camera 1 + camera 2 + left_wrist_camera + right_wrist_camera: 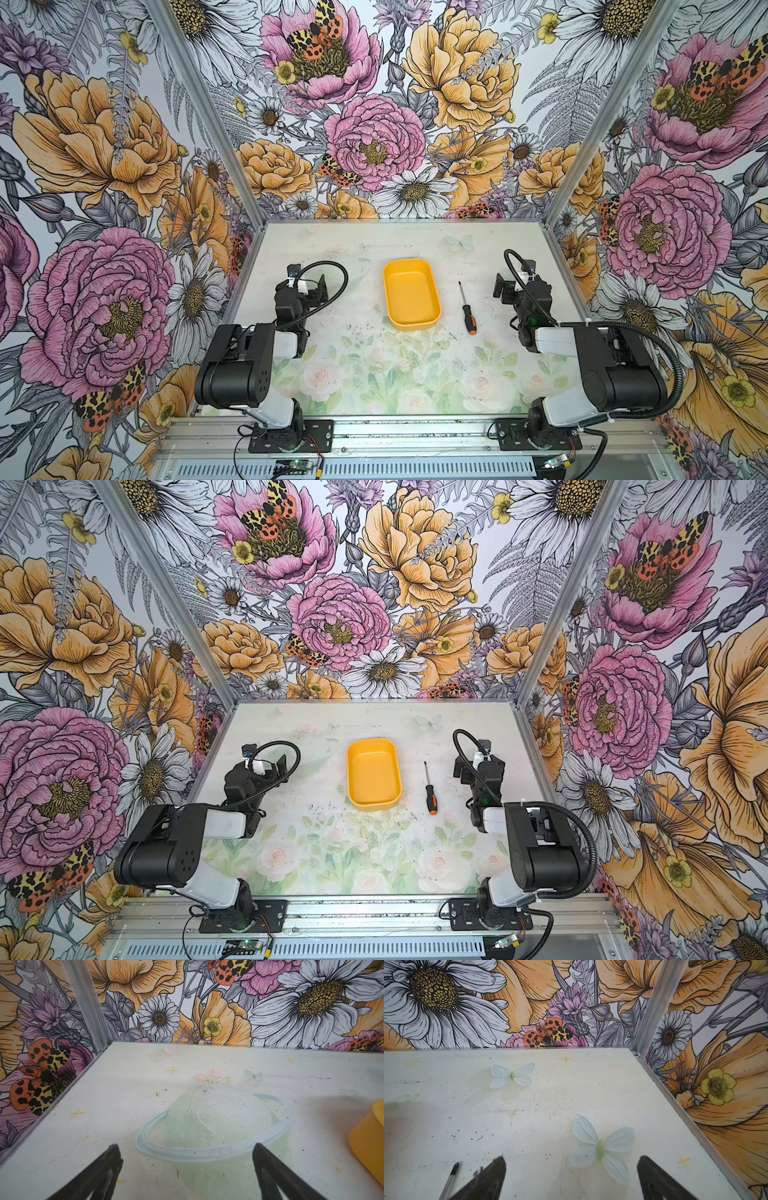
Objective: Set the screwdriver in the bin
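- The left gripper point(308, 286) hovers over the pale, flower-painted table point(374, 374), well to the left of the bin point(411, 299) and about level with the bin's middle.
- In the left wrist view, this gripper's two black fingers point(104, 1172) stand wide apart over bare tabletop, so the jaws are open. A rounded corner of the bin shows at the edge of that view.
- The bin is a shallow yellow-orange tray with rounded corners. In both top views it sits near the middle of the table, with its long sides running front to back.
- The screwdriver point(467, 309) lies flat on the table just right of the bin, outside it and not touching it, roughly parallel to the bin's long side. Its thin dark shaft points toward the back wall. Its black-and-orange handle ends about level with the bin's near end.
- The right gripper point(505, 286) hovers farther right of the bin, beyond the screwdriver and clear of it.
- In the right wrist view, this gripper's black fingers point(660, 1182) are spread wide over the tabletop, so the jaws are open. The screwdriver's shaft tip lies just beside one finger, outside the gap.
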You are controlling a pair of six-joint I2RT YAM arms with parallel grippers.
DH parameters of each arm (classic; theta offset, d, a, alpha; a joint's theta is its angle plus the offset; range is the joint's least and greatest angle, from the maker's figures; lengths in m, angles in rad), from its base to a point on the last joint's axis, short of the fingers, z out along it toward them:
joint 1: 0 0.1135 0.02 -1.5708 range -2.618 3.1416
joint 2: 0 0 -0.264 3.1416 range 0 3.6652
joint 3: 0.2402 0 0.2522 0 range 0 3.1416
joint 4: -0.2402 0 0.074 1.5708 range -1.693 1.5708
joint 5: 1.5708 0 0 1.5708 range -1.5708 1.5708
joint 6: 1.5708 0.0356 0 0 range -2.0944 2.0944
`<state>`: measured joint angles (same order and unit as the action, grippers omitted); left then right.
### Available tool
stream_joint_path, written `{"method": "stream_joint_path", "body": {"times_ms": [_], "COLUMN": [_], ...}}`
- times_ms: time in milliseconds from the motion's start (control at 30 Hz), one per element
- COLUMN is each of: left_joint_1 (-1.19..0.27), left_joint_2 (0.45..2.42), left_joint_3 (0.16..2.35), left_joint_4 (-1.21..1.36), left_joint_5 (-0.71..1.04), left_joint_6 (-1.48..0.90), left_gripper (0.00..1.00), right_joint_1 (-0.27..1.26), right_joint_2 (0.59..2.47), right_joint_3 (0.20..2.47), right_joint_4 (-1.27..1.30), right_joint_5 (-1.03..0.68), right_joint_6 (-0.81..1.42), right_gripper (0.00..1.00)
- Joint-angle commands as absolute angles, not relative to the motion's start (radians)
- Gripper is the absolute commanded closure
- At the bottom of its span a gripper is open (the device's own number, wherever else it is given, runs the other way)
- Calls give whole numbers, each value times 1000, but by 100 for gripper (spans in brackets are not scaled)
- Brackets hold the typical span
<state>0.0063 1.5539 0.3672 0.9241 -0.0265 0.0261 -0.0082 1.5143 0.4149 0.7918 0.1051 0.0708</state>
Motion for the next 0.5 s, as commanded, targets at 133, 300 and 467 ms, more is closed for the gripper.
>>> {"method": "stream_joint_path", "body": {"times_ms": [133, 300, 467], "left_joint_1": [-44, -13, -7], "left_joint_2": [1552, 1552, 1551], "left_joint_3": [353, 373, 376], "left_joint_4": [995, 949, 943], "left_joint_5": [-169, -138, -132], "left_joint_6": [48, 19, 15], "left_gripper": [1, 1, 1], "right_joint_1": [-14, -15, -13], "right_joint_2": [1525, 1526, 1526], "right_joint_3": [411, 410, 410], "right_joint_4": [819, 820, 822], "right_joint_5": [111, 112, 114], "right_joint_6": [81, 81, 79], "right_gripper": [0, 1, 1]}}
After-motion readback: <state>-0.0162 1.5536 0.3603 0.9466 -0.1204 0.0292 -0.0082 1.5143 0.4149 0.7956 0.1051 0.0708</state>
